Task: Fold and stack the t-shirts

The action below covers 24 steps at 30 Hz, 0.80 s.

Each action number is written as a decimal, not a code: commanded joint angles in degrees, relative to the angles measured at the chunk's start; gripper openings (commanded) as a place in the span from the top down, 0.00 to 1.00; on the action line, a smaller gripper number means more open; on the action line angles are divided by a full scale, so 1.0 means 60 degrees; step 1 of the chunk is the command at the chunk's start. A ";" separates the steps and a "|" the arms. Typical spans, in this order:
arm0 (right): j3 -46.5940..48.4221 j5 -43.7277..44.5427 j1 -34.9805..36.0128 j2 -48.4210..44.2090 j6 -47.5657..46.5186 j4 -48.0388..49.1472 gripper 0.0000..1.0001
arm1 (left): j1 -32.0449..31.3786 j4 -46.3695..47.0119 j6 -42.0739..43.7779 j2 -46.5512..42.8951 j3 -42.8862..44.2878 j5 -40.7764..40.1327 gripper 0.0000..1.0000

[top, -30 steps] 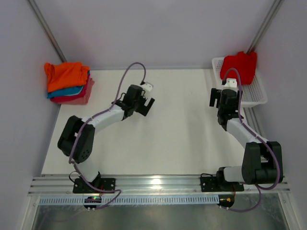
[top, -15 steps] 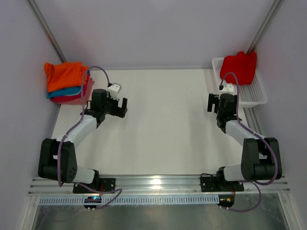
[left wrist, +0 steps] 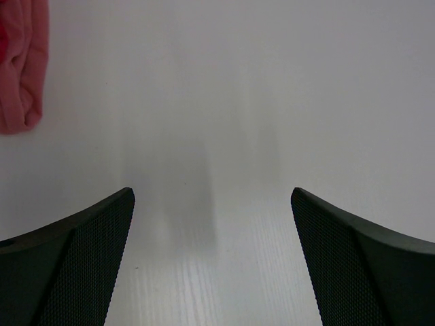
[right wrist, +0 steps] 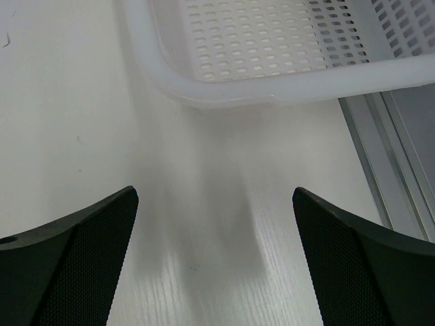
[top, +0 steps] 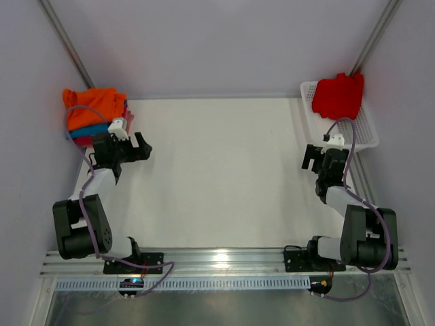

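A stack of folded t-shirts sits at the table's far left: orange (top: pixel 92 103) on top, blue (top: pixel 87 129) under it, red-pink (top: pixel 83 141) at the bottom. My left gripper (top: pixel 144 148) hovers just right of the stack, open and empty. In the left wrist view its gripper (left wrist: pixel 212 197) is over bare table, with a pink cloth edge (left wrist: pixel 20 75) at the upper left. A crumpled red t-shirt (top: pixel 338 95) lies in the white mesh basket (top: pixel 366 132). My right gripper (top: pixel 325 153) is open and empty just short of the basket's near rim (right wrist: pixel 272 85).
The basket stands at the far right corner beside an aluminium rail (right wrist: pixel 387 163). Grey walls close in the left, back and right sides. A metal rail (top: pixel 224 258) with both arm bases runs along the near edge.
My left arm swung left from mid-table to beside the stack. My right gripper drew back a little from the basket. Both stayed open.
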 commanded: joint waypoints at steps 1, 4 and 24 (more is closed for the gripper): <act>-0.0037 -0.0621 -0.0053 -0.0226 0.0230 0.1334 0.00 | -0.0021 0.1570 -0.0312 -0.0091 -0.0626 0.0098 0.01; -0.0271 -0.0797 -0.0038 -0.0139 0.0143 0.1800 0.01 | -0.0006 0.2131 -0.0312 0.0054 -0.0965 -0.0181 0.01; -0.0712 0.0314 -0.0067 -0.0124 0.0740 0.2404 0.01 | -0.1015 0.8321 -0.0284 0.0230 -0.4798 -0.2993 0.01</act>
